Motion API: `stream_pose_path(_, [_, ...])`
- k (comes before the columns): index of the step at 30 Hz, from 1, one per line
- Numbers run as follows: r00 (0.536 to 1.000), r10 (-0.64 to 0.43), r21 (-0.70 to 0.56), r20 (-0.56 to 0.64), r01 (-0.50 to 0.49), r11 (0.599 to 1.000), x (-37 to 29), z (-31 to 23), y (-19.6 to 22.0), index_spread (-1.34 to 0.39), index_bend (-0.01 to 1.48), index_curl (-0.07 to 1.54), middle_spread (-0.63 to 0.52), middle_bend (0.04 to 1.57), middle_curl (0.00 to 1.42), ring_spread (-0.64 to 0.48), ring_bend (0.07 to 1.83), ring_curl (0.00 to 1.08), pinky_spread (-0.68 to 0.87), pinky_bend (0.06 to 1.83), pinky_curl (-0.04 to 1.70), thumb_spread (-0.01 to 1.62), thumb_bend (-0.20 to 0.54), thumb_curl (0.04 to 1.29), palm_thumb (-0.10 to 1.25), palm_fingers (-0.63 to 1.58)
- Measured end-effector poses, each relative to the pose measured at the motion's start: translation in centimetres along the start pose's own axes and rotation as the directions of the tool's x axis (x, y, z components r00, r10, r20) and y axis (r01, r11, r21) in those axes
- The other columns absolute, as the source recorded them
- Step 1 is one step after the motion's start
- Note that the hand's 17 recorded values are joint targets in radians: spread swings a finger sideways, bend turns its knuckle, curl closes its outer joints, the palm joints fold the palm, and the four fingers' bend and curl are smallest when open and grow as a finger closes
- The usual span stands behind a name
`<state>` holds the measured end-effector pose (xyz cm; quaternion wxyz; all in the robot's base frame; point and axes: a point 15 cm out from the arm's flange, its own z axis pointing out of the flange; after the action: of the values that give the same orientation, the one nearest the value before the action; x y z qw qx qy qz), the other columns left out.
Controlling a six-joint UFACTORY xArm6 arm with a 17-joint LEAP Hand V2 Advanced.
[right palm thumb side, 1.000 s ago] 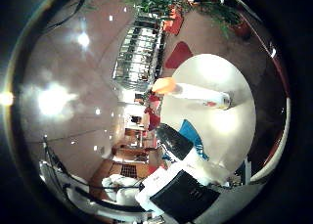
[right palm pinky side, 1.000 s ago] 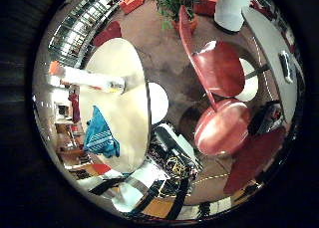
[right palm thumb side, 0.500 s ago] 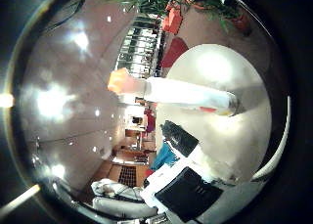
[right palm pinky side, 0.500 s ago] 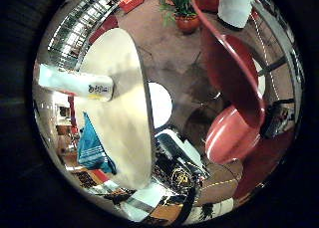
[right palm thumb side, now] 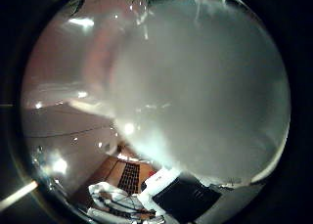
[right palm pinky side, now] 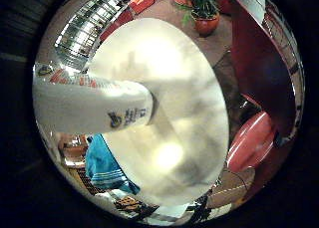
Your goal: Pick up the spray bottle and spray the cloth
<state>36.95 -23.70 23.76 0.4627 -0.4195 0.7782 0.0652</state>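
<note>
Little-finger view had the bottle [right palm pinky side: 89,101] standing on the table [right palm pinky side: 184,88], huge at 9 o'clock so right by the palm, cloth [right palm pinky side: 102,163] at 7, fingers' state unclear, so grab and spray looked pending.

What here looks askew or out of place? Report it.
Nothing spilled or damaged. The spray bottle stands on the round white table, close to the palm. The blue cloth hangs over the table's edge, which is slightly untidy.

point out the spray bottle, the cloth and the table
spray bottle [right palm pinky side: 89,101], little finger side palm view, its white body
cloth [right palm pinky side: 103,163], little finger side palm view, its blue folds
table [right palm pinky side: 184,118], little finger side palm view, bare top
</note>
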Motion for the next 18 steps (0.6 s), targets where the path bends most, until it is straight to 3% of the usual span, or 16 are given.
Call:
stream_pose_path(3, [1.0, -0.01, -0.003, 0.023, 0.011, 1.0, -1.4, 1.7, -0.4, -0.11, 0.15, 0.26, 0.15, 0.29, 0.37, 0.25, 0.41, 0.29, 0.48, 0.46, 0.31, 1.04, -0.023, 0.31, 0.58, 0.25])
stream_pose_path(6, [0.998, 0.001, -0.006, 0.066, -0.001, 1.0, -3.0, 3.7, -0.2, -0.13, 0.16, 0.26, 0.07, 0.35, 0.38, 0.18, 0.54, 0.31, 0.44, 0.46, 0.3, 1.03, -0.003, 0.33, 0.66, 0.45])
stream_pose_path(8, [0.994, 0.041, -0.005, 0.1, -0.041, 0.999, -3.4, 5.1, 0.7, -0.21, 0.18, 0.27, -0.07, 0.49, 0.44, -0.02, 0.73, 0.37, 0.21, 0.53, 0.3, 1.03, -0.002, 0.37, 0.75, 0.78])
stream_pose_path(10, [0.989, 0.075, -0.005, 0.131, -0.075, 0.997, -3.8, 6.2, 1.5, -0.3, 0.2, 0.3, -0.16, 0.61, 0.51, -0.16, 0.87, 0.42, -0.08, 0.71, 0.35, 0.98, -0.006, 0.41, 0.83, 1.13])
stream_pose_path(11, [0.986, 0.082, -0.004, 0.143, -0.082, 0.997, -4.1, 6.7, 1.6, -0.34, 0.27, 0.35, -0.2, 0.69, 0.56, -0.21, 0.94, 0.47, -0.22, 0.81, 0.41, 0.94, -0.013, 0.44, 0.86, 1.22])
stream_pose_path(13, [0.982, 0.089, -0.002, 0.163, -0.09, 0.996, -4.9, 7.3, 1.5, -0.38, 0.41, 0.44, -0.21, 0.82, 0.62, -0.23, 1.0, 0.51, -0.3, 0.94, 0.47, 0.89, -0.012, 0.48, 0.91, 1.29])
stream_pose_path(18, [0.965, 0.123, 0.007, 0.232, -0.128, 0.992, -6.7, 9.2, 1.3, -0.36, 0.84, 0.69, -0.17, 1.14, 0.74, -0.21, 1.23, 0.6, -0.27, 1.18, 0.61, 0.86, -0.008, 0.56, 1.03, 1.26])
